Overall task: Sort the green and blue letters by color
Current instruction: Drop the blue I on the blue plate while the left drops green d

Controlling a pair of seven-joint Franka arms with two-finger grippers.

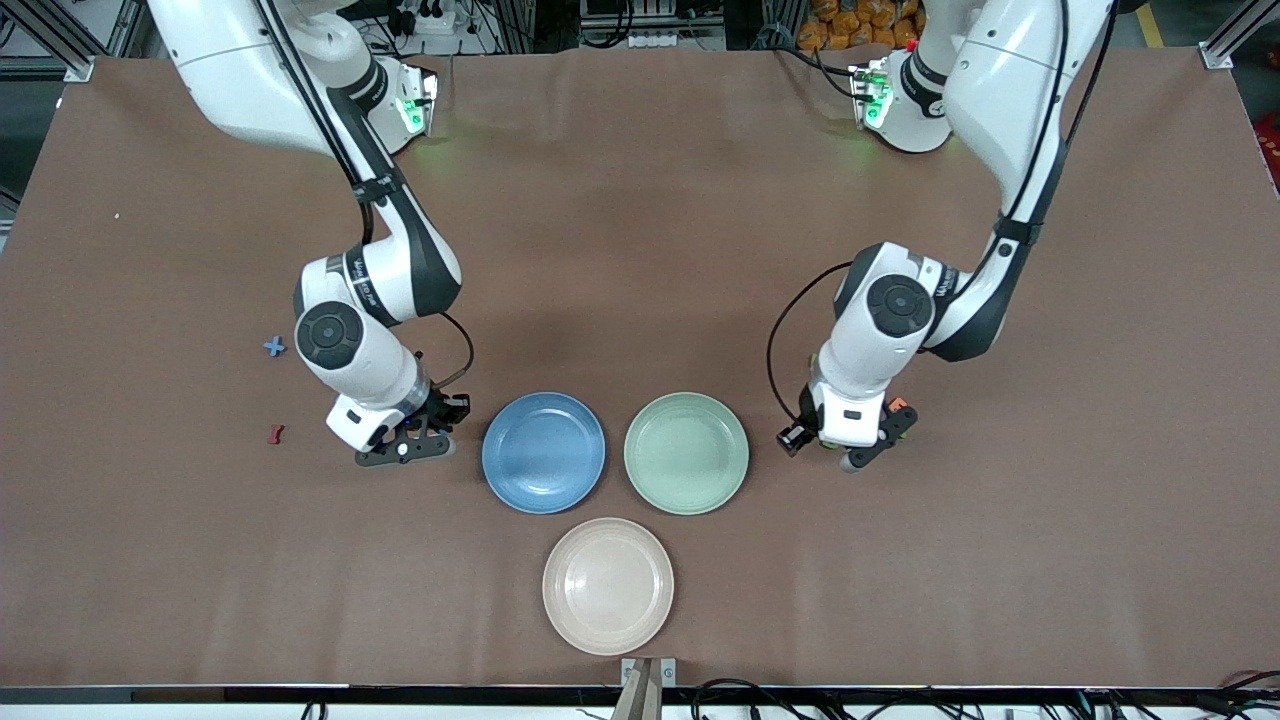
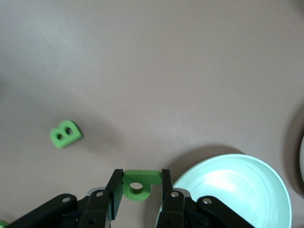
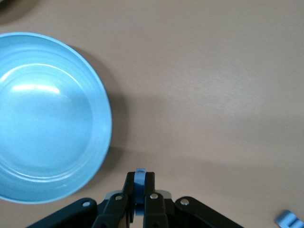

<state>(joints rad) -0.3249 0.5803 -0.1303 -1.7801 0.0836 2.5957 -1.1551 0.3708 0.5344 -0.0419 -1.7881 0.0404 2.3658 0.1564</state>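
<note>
I've got the brown table [image 1: 640, 250] with three plates grouped at the middle. The blue plate [image 1: 543, 452] and green plate [image 1: 686, 452] sit side by side, blue toward the right arm's end, green toward the left arm's. The beige plate [image 1: 608, 585] sits nearer the front camera, between them. All three show bare inner surfaces, nothing in them.

Left gripper [image 2: 140, 190] hangs low over the table just beside the green plate's rim [image 2: 237, 159], fingers clamped on a green letter [image 2: 137, 183] with a round hole. A green B [image 2: 65, 134] lies flat on the table near it.

Right gripper [image 3: 139, 192] is low over the table just beside the blue plate [image 3: 47, 114], fingers pinched nearly together on a small blue letter [image 3: 139, 178]; I can't read which one. Another blue piece [image 3: 289, 219] is at the edge of the right wrist view.

A blue X [image 1: 274, 346] and a dark red letter [image 1: 276, 434] lie toward the right arm's end of the table.
</note>
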